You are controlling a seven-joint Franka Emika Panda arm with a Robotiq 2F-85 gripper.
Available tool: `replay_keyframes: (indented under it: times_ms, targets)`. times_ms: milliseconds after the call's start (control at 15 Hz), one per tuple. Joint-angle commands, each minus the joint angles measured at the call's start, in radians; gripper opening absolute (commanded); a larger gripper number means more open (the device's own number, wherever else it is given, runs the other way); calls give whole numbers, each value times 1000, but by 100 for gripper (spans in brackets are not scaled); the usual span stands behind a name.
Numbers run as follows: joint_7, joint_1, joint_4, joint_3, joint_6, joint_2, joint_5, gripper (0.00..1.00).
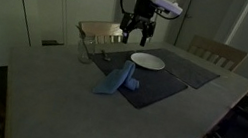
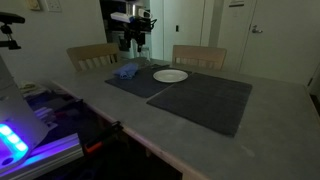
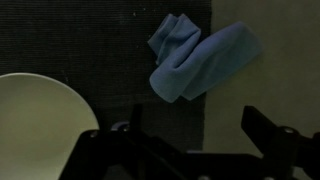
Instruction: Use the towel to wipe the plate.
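A blue towel [image 1: 117, 77] lies crumpled on the dark placemat [image 1: 152, 82]; it also shows in an exterior view [image 2: 126, 71] and in the wrist view [image 3: 198, 58]. A white plate [image 1: 148, 60] sits on the mat beside it, seen also in an exterior view [image 2: 170, 75] and at the wrist view's left edge [image 3: 35, 125]. My gripper [image 1: 136, 29] hangs open and empty above the mat, over the far end near the plate. In the wrist view its dark fingers [image 3: 195, 135] are spread apart below the towel.
A clear glass [image 1: 84, 50] stands on the table left of the mat. Two wooden chairs [image 1: 218, 52] are at the far side. A second dark placemat [image 2: 205, 100] lies beside the first. Lit equipment [image 2: 25, 135] sits near the table's edge.
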State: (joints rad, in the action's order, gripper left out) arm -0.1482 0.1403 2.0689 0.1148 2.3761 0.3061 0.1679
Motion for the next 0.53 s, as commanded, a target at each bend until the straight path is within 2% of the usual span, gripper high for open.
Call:
replay_keyframes:
  times_ms: [0, 467]
  targets:
    - [-35, 7, -35, 3, 3, 61, 9, 100]
    - [-119, 20, 6, -5, 26, 97, 11, 100]
